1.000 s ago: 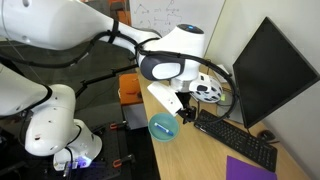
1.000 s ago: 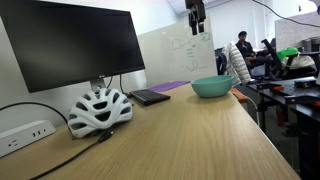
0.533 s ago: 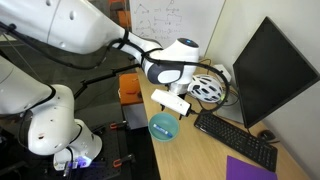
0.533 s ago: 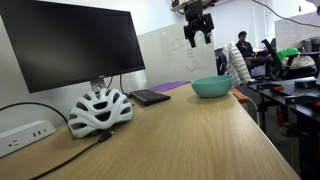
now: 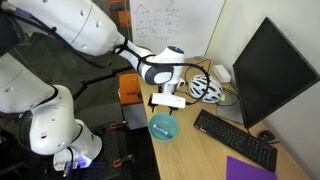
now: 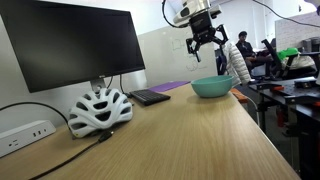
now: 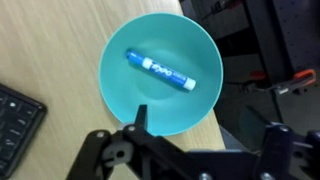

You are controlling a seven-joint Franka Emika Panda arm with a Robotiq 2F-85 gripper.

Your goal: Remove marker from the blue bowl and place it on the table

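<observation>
A blue-barrelled marker (image 7: 160,70) is noted lying flat inside the small teal-blue bowl (image 7: 120,95), at the edge of the light wood table (image 7: 50,40). The Robotiq gripper (image 6: 206,44) is held above it, jaws spread wide, presumably for straddling the marker.

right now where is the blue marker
The blue marker lies inside the round teal-blue bowl at the light wood table's edge, in the wrist view.
</observation>
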